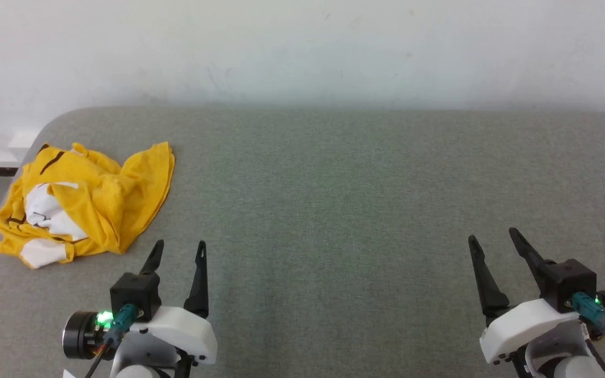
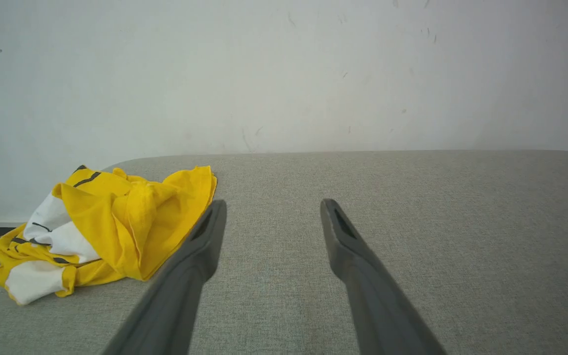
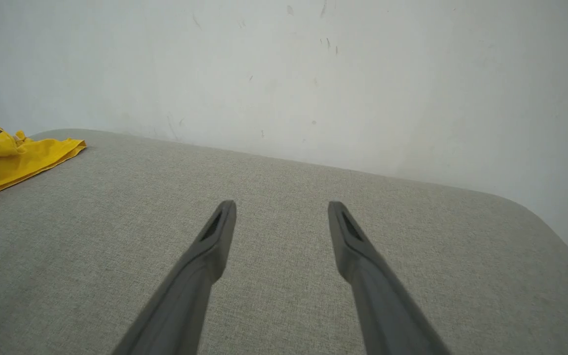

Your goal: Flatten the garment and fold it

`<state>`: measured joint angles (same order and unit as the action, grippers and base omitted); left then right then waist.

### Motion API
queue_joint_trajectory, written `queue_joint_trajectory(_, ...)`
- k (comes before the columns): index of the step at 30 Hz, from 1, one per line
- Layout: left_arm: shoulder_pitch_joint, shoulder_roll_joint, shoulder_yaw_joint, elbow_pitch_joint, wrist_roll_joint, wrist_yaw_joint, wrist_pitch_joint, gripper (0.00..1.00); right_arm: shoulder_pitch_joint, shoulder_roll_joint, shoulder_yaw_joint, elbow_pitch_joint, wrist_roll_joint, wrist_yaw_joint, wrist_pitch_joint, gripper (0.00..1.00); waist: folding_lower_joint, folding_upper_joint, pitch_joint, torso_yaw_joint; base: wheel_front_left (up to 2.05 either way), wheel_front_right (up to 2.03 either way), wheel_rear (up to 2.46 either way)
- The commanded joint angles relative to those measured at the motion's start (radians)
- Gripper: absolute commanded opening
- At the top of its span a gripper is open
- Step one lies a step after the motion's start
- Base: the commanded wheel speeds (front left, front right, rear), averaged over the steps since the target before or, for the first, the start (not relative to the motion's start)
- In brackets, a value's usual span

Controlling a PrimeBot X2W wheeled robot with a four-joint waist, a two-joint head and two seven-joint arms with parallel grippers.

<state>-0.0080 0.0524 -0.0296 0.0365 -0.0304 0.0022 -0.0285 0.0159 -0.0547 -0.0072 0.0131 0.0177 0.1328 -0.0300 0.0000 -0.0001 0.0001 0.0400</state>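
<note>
Count: one shirt, two grippers, one grey padded surface.

Far left: shirt lies in a crumpled heap near the surface's rounded left corner. It is yellow, with white patches and black stripes showing, and is neither flattened nor folded.

Next: left gripper sits just right of the heap's near edge, close to it but apart. Its fingers are spread wide, holding nothing and not touching the shirt.

Far right: right gripper is well apart from the shirt. Its fingers are likewise spread wide and empty, with bare grey cloth between them.

Both point toward the pale wall. The fingertips hover well above the surface.
</note>
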Motion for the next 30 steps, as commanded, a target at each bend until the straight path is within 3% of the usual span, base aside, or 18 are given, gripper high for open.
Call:
queue_joint_trajectory(1, -0.023, 0.0, -0.004, 0.009, -0.007, 0.008, -0.011, 1.0, -0.002, 0.001, -0.005, 0.003, 0.008, 0.0, -0.01, 1.0, 0.0, 0.0, 0.0, 0.015, 0.0, 0.0, 0.0)
queue_joint_trajectory(30, -0.05, -0.001, -0.025, 0.053, -0.052, 0.034, -0.072, 1.0, -0.014, 0.002, -0.005, 0.037, 0.038, -0.001, -0.071, 1.0, 0.0, 0.0, 0.005, 0.231, 0.0, 0.0, 0.0)
